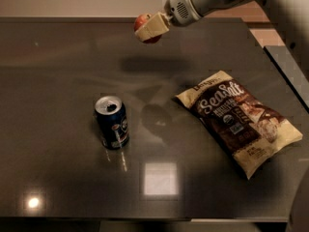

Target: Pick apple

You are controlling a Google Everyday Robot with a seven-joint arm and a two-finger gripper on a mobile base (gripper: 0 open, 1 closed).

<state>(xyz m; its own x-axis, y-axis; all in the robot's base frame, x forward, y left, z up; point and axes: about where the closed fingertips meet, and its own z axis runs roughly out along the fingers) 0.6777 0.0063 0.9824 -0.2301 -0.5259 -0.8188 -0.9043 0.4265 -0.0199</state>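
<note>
The apple (143, 20) is small, round and red-orange, and it hangs in the air above the far part of the dark table (58, 81). My gripper (147, 28) is shut on the apple, and its tan fingers (152, 27) cover most of the fruit's front. The white arm reaches in from the upper right. The apple's shadow lies on the table just below it.
A blue soda can (112, 122) stands upright at the left of the middle. A brown and tan snack bag (239, 119) lies flat at the right. The table's right edge runs close behind the bag, with a floor strip beyond.
</note>
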